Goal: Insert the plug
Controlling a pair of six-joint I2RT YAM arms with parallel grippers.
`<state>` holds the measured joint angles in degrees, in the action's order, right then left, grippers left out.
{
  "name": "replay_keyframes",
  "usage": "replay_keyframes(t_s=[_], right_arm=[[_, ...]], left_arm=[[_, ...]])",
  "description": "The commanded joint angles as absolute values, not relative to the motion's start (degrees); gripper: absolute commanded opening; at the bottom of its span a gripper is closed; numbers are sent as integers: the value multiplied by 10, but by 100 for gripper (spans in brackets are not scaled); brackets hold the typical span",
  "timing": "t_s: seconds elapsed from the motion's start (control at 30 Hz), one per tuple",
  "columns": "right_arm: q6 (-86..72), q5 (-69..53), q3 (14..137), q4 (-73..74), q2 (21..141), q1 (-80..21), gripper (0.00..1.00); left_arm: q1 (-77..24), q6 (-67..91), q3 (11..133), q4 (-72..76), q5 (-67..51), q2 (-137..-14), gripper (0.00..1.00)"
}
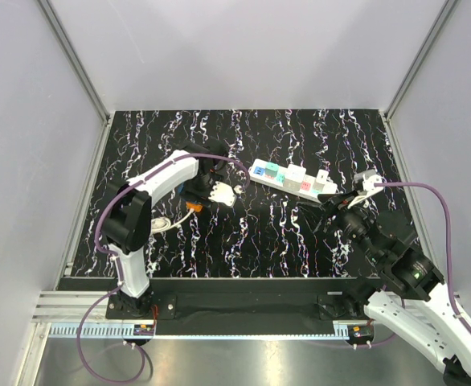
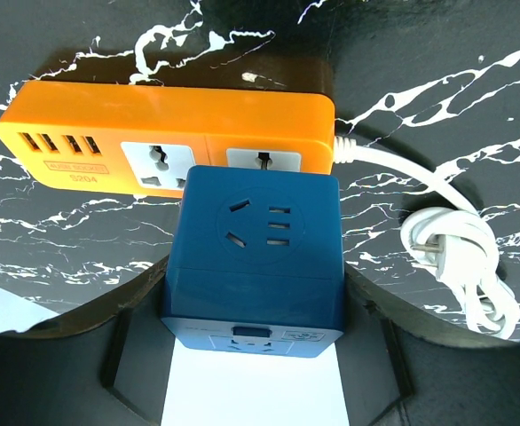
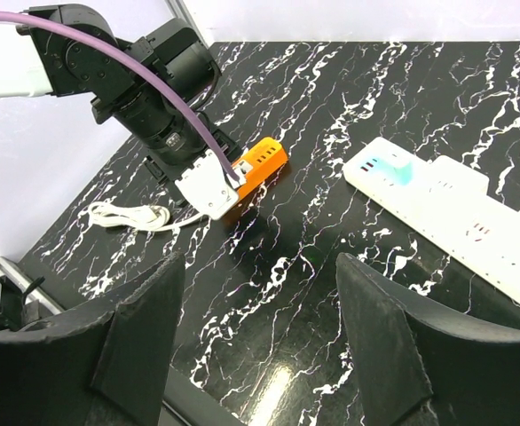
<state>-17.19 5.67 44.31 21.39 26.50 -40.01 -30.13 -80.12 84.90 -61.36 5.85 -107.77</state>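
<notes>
Left gripper (image 2: 253, 306): clamped on blue cube-shaped plastic plug adapter (image 2: 256, 240), held over the sockets of orange rectangular plastic power strip (image 2: 153, 115), probably to align pins for pressing in | Right gripper (image 3: 260, 337): wide open, holding nothing, parked near long white plastic socket strip (image 3: 455, 200) | Pins hidden, seating unconfirmed

Left arm (image 1: 167, 178) reaches forward with left fingers (image 2: 74, 355) clamped; right arm (image 1: 396, 253) extends, right fingers (image 3: 393, 355) spread.
</notes>
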Motion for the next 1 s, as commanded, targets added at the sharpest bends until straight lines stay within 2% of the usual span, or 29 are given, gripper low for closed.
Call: replay_keyframes(t_s=[0.0,0.13,0.43,0.6,0.93,0.97], right_arm=[[-163,76,442,209,258,-402,76],[-162,77,443,211,257,-401,76],[-163,84,439,211,258,-402,77],[-163,86,441,214,260,-401,77],[-162,96,440,213,267,-402,77],[-160,96,442,213,269,-402,77]], left_arm=[[-292,-827,819,-547,7,-1150,0],[-288,-832,816,-540,-25,-1157,0],[-301,-833,828,-541,-4,-1185,0],[-293,-839,844,-546,-47,-1201,0],[-291,-817,819,-532,-45,-1183,0],[-289,-816,820,-532,-43,-1178,4]])
